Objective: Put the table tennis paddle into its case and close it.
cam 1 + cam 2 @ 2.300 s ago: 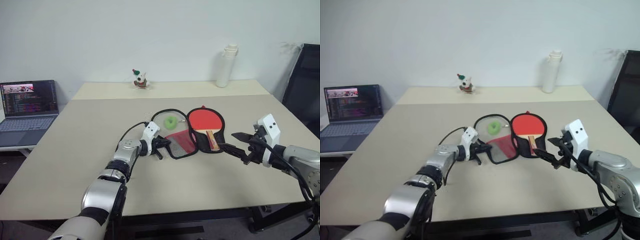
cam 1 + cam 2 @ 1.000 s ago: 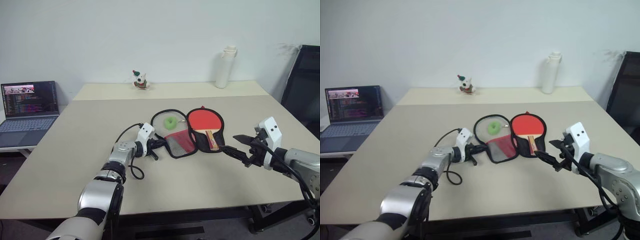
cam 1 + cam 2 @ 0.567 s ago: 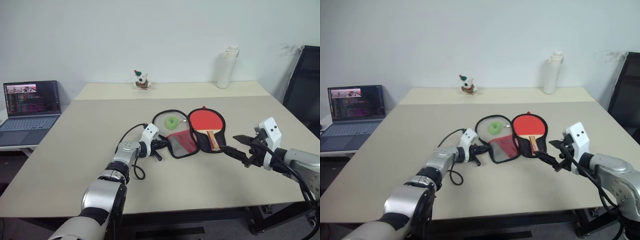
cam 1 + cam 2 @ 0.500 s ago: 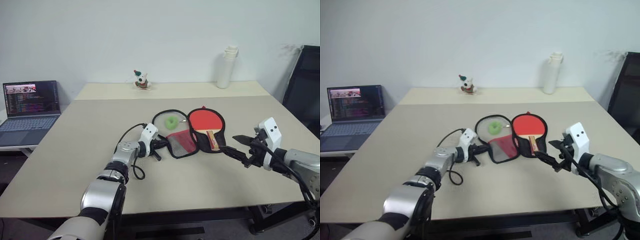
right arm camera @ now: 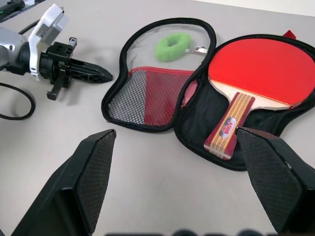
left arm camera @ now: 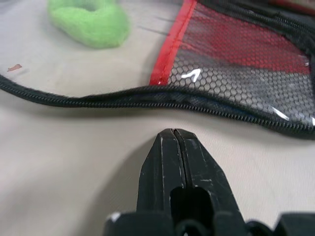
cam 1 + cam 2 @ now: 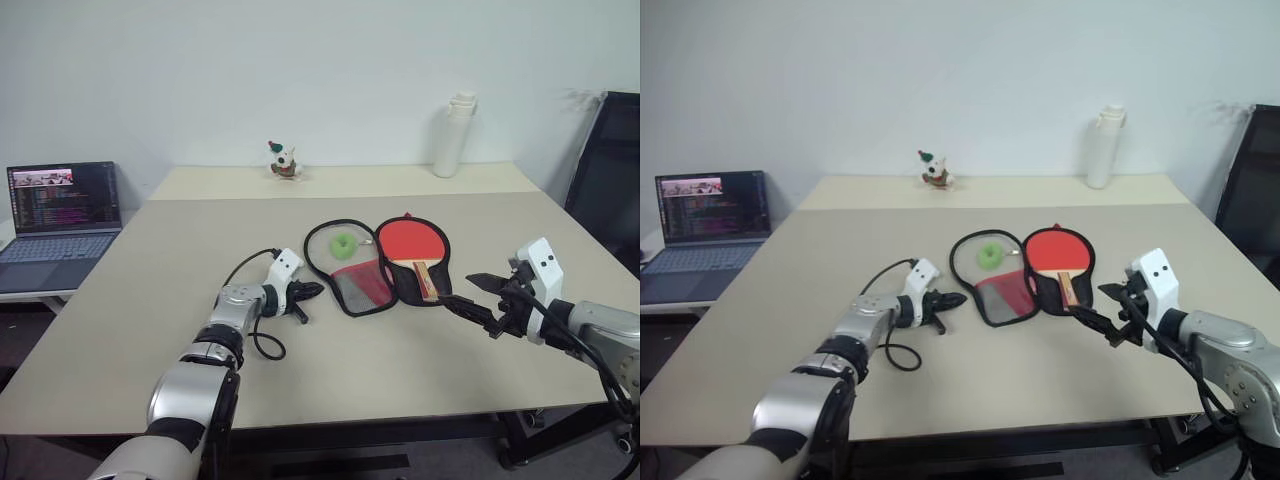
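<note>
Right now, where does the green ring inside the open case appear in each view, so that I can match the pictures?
Left eye view: green ring in the case's far half.
Right eye view: same place, beside the table tennis paddle.
Left wrist view: beyond the zipper edge.
Right wrist view: above the red mesh pocket.
Shared landmark: the red mesh pocket.

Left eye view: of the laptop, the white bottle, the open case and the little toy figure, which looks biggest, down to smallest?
1. Case, widest across the table.
2. Laptop, close to the case in spread, so the top two are uncertain.
3. Bottle.
4. Toy figure, smallest, though it and the bottle stand farthest back, which shrinks them.
</note>
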You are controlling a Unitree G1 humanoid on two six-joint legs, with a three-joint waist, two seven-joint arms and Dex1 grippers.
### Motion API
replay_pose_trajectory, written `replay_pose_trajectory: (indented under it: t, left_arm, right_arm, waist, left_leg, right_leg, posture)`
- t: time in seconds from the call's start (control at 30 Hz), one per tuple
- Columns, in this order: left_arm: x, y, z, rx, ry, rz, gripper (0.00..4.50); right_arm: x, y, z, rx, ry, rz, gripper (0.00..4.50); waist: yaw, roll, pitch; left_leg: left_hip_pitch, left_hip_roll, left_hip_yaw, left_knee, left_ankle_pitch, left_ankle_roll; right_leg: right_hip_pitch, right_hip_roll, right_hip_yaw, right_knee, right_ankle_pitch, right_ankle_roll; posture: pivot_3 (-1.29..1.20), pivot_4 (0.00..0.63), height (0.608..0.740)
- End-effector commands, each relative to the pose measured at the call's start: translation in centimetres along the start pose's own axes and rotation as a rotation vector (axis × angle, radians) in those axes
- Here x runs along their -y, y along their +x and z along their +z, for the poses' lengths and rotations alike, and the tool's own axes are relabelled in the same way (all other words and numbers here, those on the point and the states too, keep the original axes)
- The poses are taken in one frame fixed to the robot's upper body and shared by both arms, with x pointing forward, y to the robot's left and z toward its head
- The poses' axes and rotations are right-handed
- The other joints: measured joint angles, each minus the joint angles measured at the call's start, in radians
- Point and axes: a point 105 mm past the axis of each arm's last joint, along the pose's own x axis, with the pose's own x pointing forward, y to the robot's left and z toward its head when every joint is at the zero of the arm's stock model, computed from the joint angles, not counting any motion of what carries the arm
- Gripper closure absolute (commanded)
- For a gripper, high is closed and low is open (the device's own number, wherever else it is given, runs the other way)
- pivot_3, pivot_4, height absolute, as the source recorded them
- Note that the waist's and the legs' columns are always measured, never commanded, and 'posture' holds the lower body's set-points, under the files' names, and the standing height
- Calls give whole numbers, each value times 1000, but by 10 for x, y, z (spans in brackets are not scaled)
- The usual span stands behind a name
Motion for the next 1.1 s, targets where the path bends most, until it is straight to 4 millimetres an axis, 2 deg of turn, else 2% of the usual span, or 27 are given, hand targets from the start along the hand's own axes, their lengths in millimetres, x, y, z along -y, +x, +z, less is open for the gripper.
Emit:
replay_pose_trajectory:
  t: [0.03, 0.37, 0.53, 0.77, 0.93, 1.1]
  left_arm:
    - [9, 16, 20, 36, 24, -14, 4492]
    - [26, 39, 50, 87, 60, -43, 4492]
    - [41, 53, 96, 171, 122, -75, 4492]
    - [65, 72, 136, 225, 173, -93, 4492]
    - [69, 75, 141, 239, 172, -86, 4492]
    - [58, 69, 131, 240, 155, -58, 4492]
  right_arm:
    - [-2, 0, 13, 40, -43, 10, 230]
    - [-3, -1, 11, 40, -39, 0, 230]
    - [-1, -4, 10, 40, -39, -16, 230]
    - [2, -10, 10, 33, -44, -47, 230]
    - [8, -14, 8, 29, -26, -91, 230]
    - [20, -8, 9, 35, 2, -138, 230]
  waist:
    - [5, 0, 0]
    - [7, 0, 0]
    - [6, -1, 0]
    - [6, -1, 0]
    - [-3, -1, 0]
    - [-7, -1, 0]
  left_leg:
    - [0, 0, 0, 0, 0, 0]
    - [-1, -1, 0, 0, 0, 0]
    - [-1, -1, 0, 0, 0, 0]
    - [-2, -3, 0, 0, 0, 0]
    - [-2, -3, 0, 0, 0, 0]
    - [-1, -2, 1, 0, 0, 0]
  right_leg:
    - [0, 0, 0, 0, 0, 0]
    - [0, 0, 0, -1, 0, 0]
    - [0, 0, 0, -1, 0, 1]
    - [-1, 0, 0, -2, -1, 3]
    - [-1, 0, 1, -2, -3, 5]
    - [-1, 1, 1, -1, -3, 5]
  posture:
    - [0, 150, 740]
    - [0, 150, 740]
    - [0, 150, 740]
    - [0, 150, 740]
    - [0, 150, 740]
    - [0, 150, 740]
